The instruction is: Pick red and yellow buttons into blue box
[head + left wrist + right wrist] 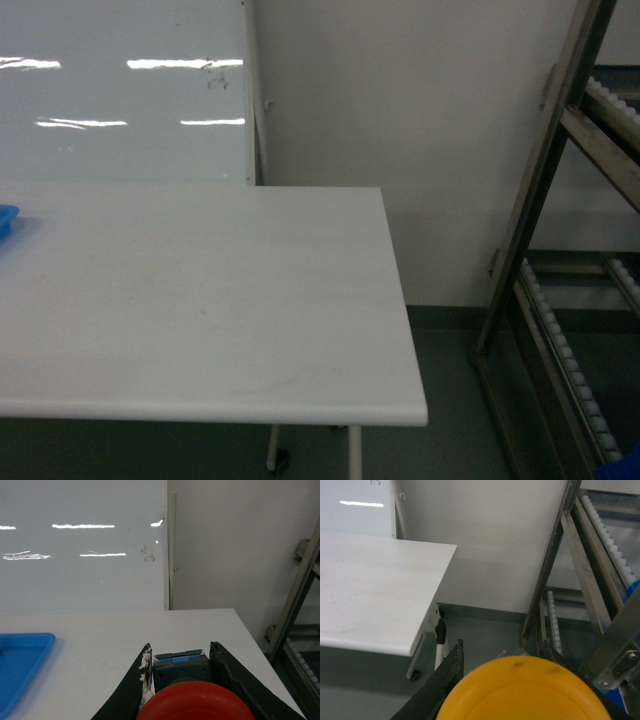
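Above the white table (200, 300), each claw grips a button: left (181, 680) red (195, 702), right (502, 652) yellow (525, 690).

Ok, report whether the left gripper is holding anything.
Holding: left gripper is shut on the red button, its body wedged between both fingers.

White table (200, 300) — metal rack (580, 250) beside

In my left gripper (180, 680), black fingers (235, 680) flank a red button (195, 702) whose grey body carries a small blue tab. At the bottom of my right wrist view sits a yellow button (525, 690) with dark smudges, between black fingers (440, 685). The table (200, 300) is white. A bright blue tray (22, 665) shows at lower left. The rack (560, 200) at right is dull grey metal with white rollers.
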Tool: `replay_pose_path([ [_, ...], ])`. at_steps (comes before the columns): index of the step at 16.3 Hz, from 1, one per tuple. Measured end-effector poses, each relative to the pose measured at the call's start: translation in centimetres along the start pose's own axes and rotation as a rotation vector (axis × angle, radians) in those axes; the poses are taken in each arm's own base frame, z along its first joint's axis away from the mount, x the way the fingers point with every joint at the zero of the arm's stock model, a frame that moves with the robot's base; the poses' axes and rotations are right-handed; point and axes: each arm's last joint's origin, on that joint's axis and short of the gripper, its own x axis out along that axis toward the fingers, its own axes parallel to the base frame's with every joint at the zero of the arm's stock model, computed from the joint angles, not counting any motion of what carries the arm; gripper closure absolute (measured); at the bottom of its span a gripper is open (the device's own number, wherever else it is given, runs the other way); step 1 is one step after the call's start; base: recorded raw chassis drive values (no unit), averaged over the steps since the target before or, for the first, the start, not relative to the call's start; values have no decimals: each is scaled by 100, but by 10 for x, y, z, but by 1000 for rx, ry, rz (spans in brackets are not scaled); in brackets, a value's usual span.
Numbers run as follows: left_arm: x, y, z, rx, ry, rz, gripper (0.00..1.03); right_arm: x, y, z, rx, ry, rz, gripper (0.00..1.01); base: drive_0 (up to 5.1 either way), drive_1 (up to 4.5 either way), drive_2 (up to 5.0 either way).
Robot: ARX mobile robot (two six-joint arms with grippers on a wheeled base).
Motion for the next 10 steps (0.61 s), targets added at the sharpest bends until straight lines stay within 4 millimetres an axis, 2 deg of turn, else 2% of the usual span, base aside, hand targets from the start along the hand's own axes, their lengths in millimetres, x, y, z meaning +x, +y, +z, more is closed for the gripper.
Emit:
replay_pose_path([
  [10,0,0,0,0,1,0,73,0,0,0,0,0,0,61,502,-243,-243],
])
